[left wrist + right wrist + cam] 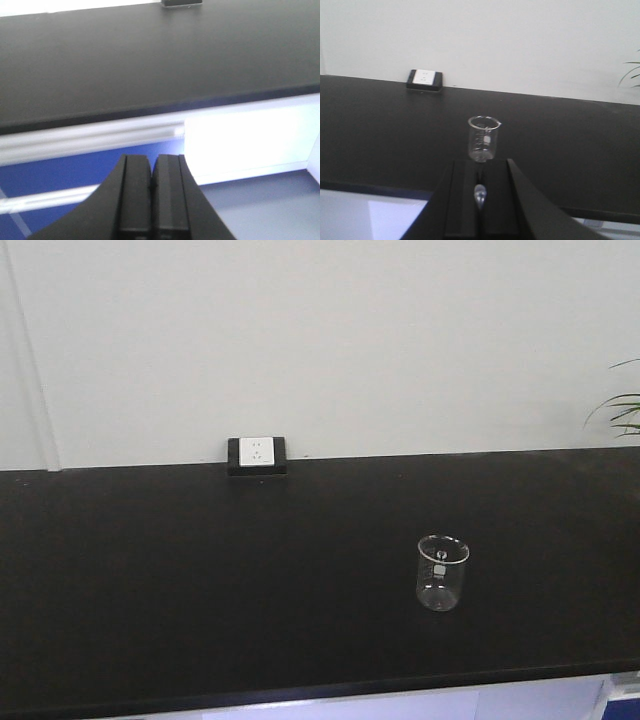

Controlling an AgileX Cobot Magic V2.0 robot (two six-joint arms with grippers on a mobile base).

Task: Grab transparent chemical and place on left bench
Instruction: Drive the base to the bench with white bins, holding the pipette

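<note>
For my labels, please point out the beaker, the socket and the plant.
beaker [442, 578]: front view, middle of its glass wall.
socket [257, 451]: front view, its white face.
plant [627, 410]: front view, leaves at the right edge.

A matte black bench top [200, 580] runs ahead of the right fingers [465, 200] to a plain white wall [350, 340]. Far ahead and left of those fingers, a white socket plate [257, 454] in a black box sits against the wall. Well off to their right, thin green plant leaves [622, 410] show. Just ahead of the left fingers [136, 195], the bench's front edge overhangs a bright white panel [240, 140] and a blue surface [60, 172]. The light is even.
</note>
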